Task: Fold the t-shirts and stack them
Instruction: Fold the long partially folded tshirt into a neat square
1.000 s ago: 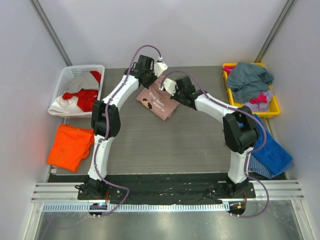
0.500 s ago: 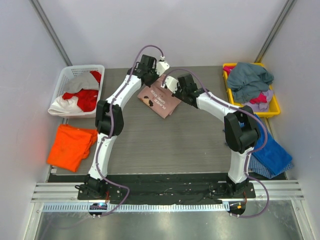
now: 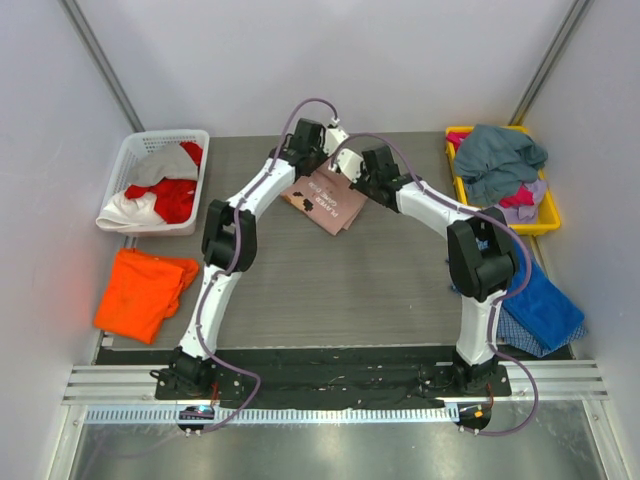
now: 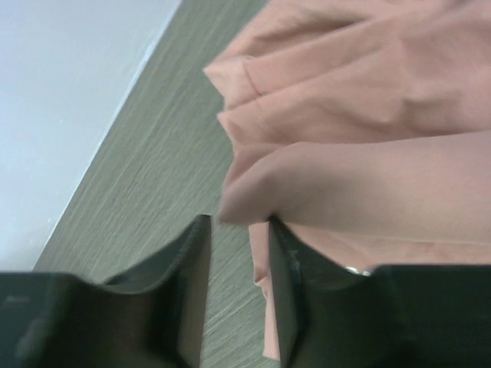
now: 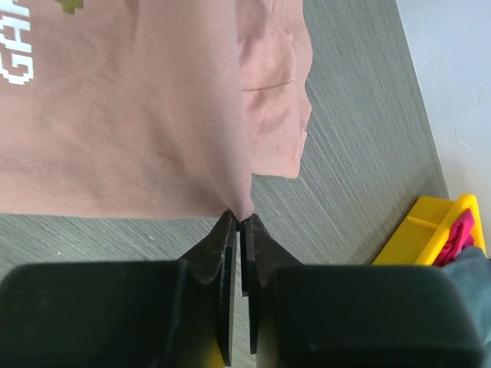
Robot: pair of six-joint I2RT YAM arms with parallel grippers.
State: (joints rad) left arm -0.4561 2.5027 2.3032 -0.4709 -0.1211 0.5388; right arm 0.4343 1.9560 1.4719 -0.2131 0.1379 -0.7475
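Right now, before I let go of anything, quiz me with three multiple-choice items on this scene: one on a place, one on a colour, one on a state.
1. Where does the orange t-shirt lie? A in the far right corner; B on the left, nearer than the white basket; C in the middle.
2. What colour is the topmost garment in the yellow bin? A grey-teal; B orange; C white.
3. How is the right pincer? A wide open; B shut on the pink t-shirt's edge; C out of every view.
Key: 1 B, the overhead view shows it there. 2 A, grey-teal cloth drapes over the rest. 3 B, its wrist view shows the fingers pinching a pink fold.
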